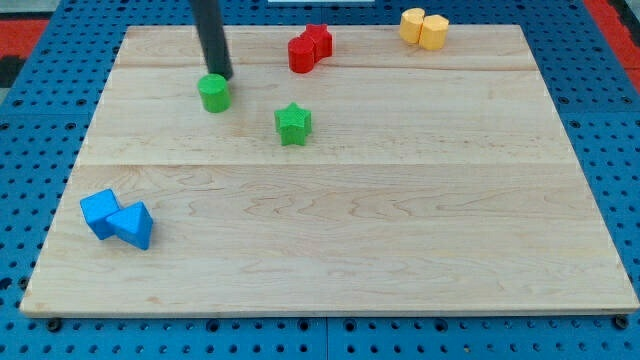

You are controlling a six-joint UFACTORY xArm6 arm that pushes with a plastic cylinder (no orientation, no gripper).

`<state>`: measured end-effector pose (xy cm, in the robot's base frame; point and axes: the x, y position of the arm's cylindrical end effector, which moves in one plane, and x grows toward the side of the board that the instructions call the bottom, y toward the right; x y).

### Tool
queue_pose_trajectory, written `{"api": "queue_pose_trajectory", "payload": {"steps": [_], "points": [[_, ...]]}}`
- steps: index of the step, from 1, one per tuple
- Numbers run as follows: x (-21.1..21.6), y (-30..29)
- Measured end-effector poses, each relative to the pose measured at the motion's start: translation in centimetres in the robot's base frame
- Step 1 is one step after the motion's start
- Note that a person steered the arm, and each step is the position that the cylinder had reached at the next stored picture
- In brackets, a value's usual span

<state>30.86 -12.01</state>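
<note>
My dark rod comes down from the view's top left, and my tip (pixel 222 76) rests on the wooden board just above and right of the green cylinder (pixel 214 93), touching it or nearly so. A green star block (pixel 293 123) lies to the right of the cylinder. Further up, a red cylinder (pixel 300 54) and a red star block (pixel 318 41) sit pressed together. Two yellow blocks (pixel 424 28) stand side by side at the top right. Near the lower left, a blue cube (pixel 99 212) touches a blue triangular block (pixel 133 225).
The wooden board (pixel 400 220) lies on a blue pegboard surface (pixel 610 120) that shows around its edges. A red patterned area (pixel 30 30) shows in the top corners.
</note>
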Motion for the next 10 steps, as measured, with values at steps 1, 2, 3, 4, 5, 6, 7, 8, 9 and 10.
{"api": "queue_pose_trajectory", "payload": {"steps": [1,2,3,4,5,6,7,8,9,10], "points": [[-0.4,-5.1],[2.8,-4.2],[5.3,1.9],[5.3,3.5],[4.8,3.0],[3.7,3.0],[2.6,3.0],[1.4,3.0],[0.7,3.1],[1.2,4.9]]}}
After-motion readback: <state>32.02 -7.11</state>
